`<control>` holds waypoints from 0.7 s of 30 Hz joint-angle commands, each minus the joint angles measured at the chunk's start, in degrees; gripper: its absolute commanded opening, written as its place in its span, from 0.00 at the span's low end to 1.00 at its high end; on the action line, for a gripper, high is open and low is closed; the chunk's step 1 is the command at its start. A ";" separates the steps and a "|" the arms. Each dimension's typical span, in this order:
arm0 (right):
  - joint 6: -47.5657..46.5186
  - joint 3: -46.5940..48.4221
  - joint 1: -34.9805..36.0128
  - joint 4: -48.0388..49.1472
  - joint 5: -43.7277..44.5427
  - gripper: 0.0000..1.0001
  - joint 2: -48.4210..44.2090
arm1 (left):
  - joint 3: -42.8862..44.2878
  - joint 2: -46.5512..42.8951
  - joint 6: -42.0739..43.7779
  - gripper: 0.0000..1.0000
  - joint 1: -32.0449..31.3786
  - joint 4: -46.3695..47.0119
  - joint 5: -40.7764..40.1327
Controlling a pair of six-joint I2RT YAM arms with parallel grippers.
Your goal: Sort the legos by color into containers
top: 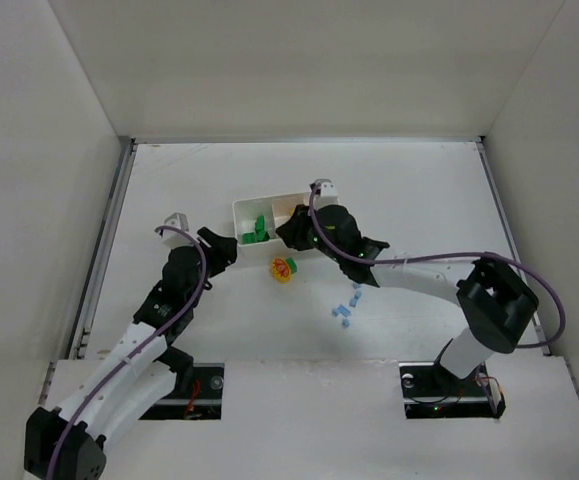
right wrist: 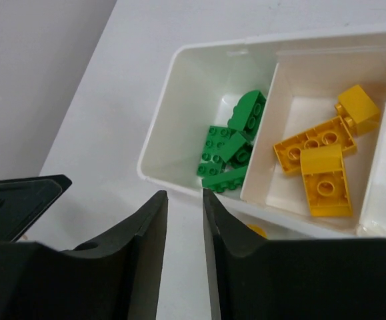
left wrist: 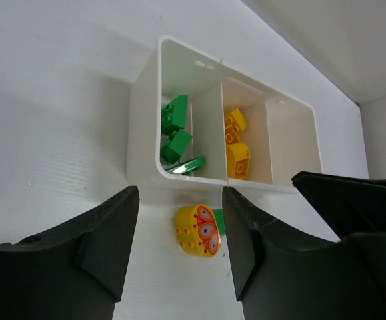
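White three-compartment tray (left wrist: 143,127), green bricks (left wrist: 175,130), yellow bricks (left wrist: 238,157)

Tray (top: 241,208) end beneath right arm (top: 419,276)

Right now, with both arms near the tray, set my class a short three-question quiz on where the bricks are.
1. True or false: green bricks and yellow bricks share one compartment of the tray.
2. The blue bricks lie: A in the tray; B on the table; C on the yellow bricks.
3. How many compartments hold bricks?
Key: 1 false; 2 B; 3 two.
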 commanded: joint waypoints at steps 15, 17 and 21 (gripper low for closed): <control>-0.60 -7.80 4.88 -3.12 5.42 0.76 3.09 | 0.18 3.54 -1.22 0.47 -14.18 -1.56 -1.35; -0.60 -6.66 4.53 -3.03 4.89 0.79 4.76 | -0.26 3.54 -1.74 0.47 -14.71 -1.48 -1.88; -0.42 -4.90 4.35 -3.03 3.48 0.86 7.31 | -1.05 3.54 -2.27 0.47 -14.80 -1.39 -2.06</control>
